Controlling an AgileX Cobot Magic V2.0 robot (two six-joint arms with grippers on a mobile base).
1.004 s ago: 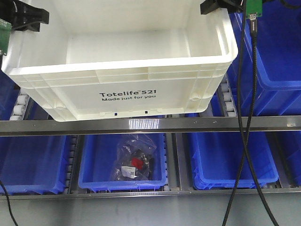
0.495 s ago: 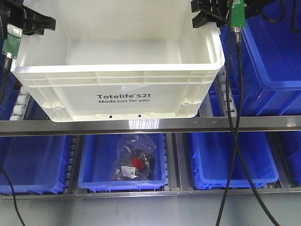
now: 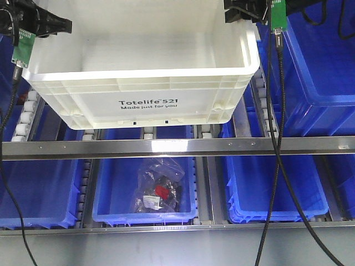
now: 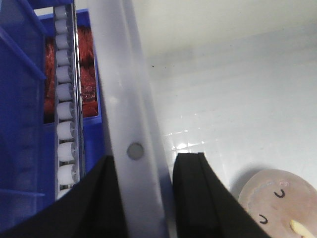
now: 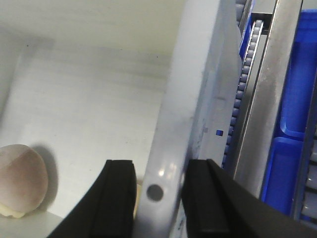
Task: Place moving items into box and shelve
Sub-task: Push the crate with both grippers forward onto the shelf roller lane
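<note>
The crate (image 3: 145, 83) was held over the upper shelf's roller tracks (image 3: 25, 119), above the steel rail (image 3: 177, 148) and between blue bins (image 3: 319, 72), its printed face toward the camera. The left gripper (image 4: 143, 198) straddled the crate's left rim with its jaws closed on it, one finger inside and one outside; the right gripper (image 5: 156, 198) clamped the right rim the same way. One plush toy (image 4: 280, 203) with a small face lay on the crate floor just inside the left rim, and a pale round toy (image 5: 22, 181) showed near the right rim; whether these were one toy or two could not be told. To shelve it well, both arms probably needed to push evenly so the crate ran straight along the rollers, then release only once its base rested fully behind the rail.
</note>
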